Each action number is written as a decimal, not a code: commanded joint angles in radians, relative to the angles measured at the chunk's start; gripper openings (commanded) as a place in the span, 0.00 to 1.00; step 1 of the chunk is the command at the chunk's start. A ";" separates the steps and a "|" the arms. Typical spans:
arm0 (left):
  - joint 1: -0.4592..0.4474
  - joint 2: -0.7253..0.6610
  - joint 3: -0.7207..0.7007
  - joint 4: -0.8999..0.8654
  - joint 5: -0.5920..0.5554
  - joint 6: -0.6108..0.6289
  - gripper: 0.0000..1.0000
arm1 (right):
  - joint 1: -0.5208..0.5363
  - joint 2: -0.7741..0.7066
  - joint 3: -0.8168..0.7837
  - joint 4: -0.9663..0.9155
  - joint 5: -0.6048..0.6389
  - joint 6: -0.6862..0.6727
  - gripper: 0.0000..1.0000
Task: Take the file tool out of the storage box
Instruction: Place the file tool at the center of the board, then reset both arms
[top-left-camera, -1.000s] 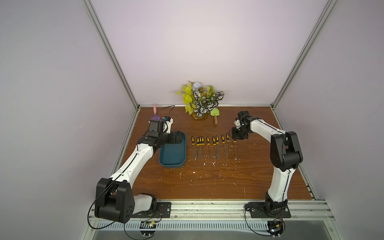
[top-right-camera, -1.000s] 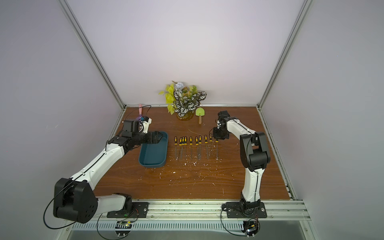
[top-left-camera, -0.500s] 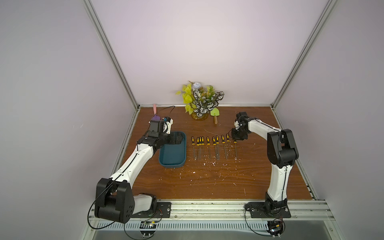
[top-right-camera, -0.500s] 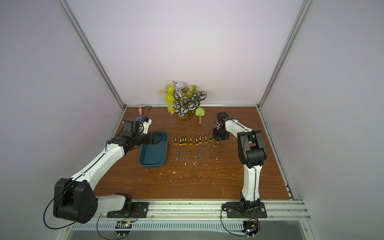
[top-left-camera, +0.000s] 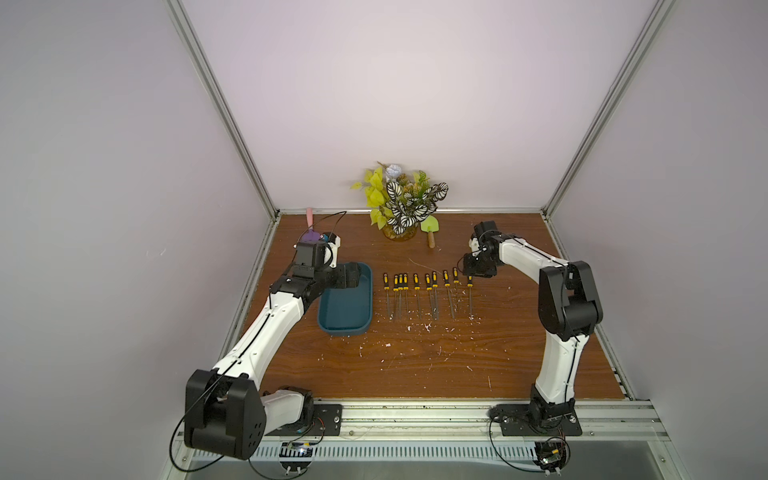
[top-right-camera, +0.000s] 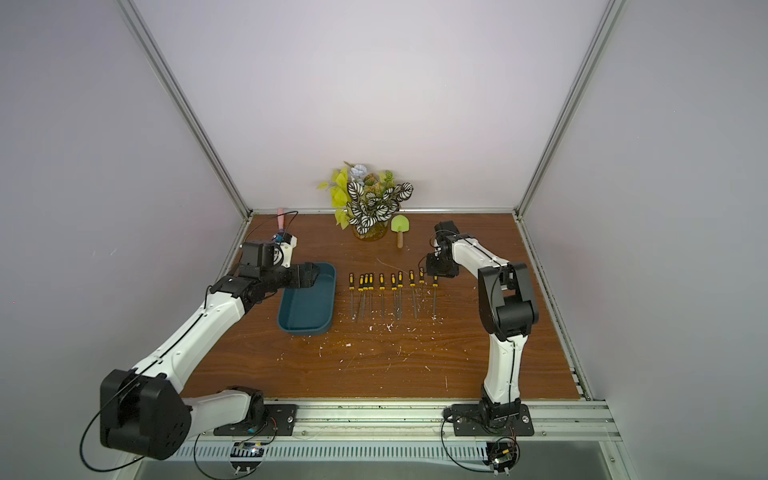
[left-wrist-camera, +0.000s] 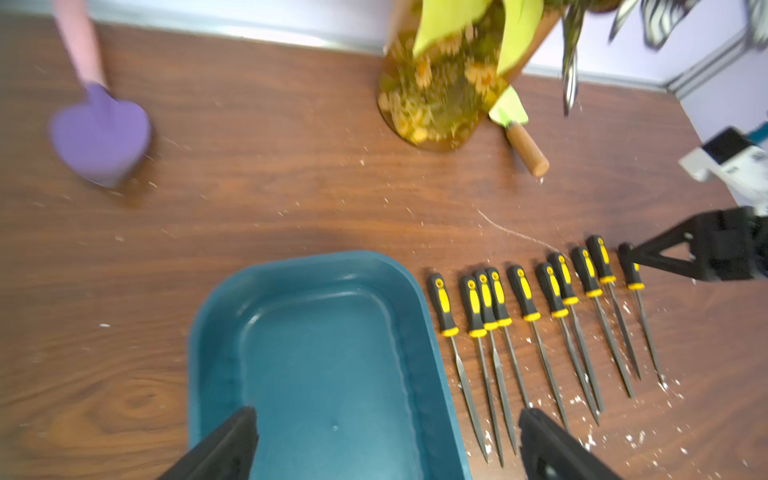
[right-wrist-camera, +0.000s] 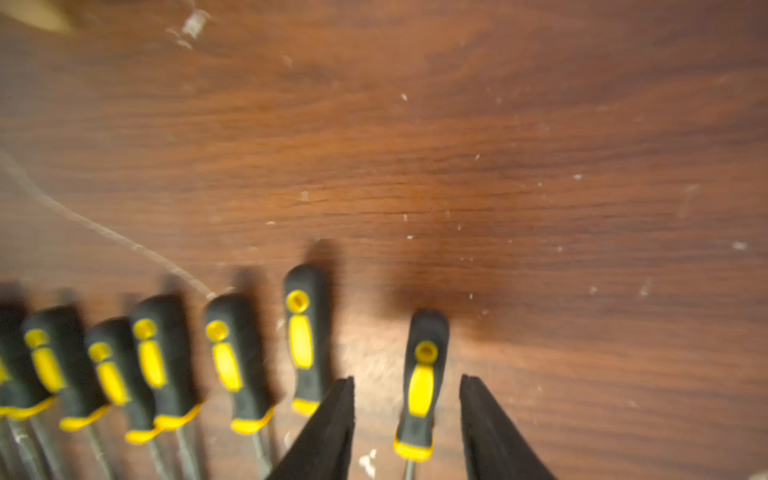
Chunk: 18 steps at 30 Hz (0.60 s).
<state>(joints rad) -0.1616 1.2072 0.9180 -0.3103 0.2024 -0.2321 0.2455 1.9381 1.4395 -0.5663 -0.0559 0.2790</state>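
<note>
- My right hand (right-wrist-camera: 406, 379) stands apart astride the end file (right-wrist-camera: 420, 390), which lies on the surface (right-wrist-camera: 540, 166), outside the empty box (left-wrist-camera: 216, 332).
- My left hand (left-wrist-camera: 386, 412) gapes over the box.
- Best to lift straight up, with no finger dragging the file.

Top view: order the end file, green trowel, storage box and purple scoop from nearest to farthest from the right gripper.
1. End file, between the right gripper's open jaws, rightmost of the file row.
2. Green trowel, toward the back wall.
3. Storage box, left of that row.
4. Purple scoop, back left corner.
</note>
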 joint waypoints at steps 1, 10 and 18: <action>0.006 -0.070 -0.046 0.078 -0.197 -0.030 0.99 | 0.002 -0.209 -0.053 0.062 0.019 -0.035 0.66; 0.013 -0.327 -0.423 0.504 -0.439 0.137 1.00 | -0.124 -0.697 -0.529 0.481 0.167 -0.025 0.99; 0.017 -0.214 -0.754 1.176 -0.470 0.226 1.00 | -0.180 -0.978 -1.000 1.051 0.199 -0.246 0.99</action>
<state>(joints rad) -0.1558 0.9417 0.2062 0.5121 -0.2066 -0.0525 0.0639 1.0298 0.5388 0.1623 0.1265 0.1719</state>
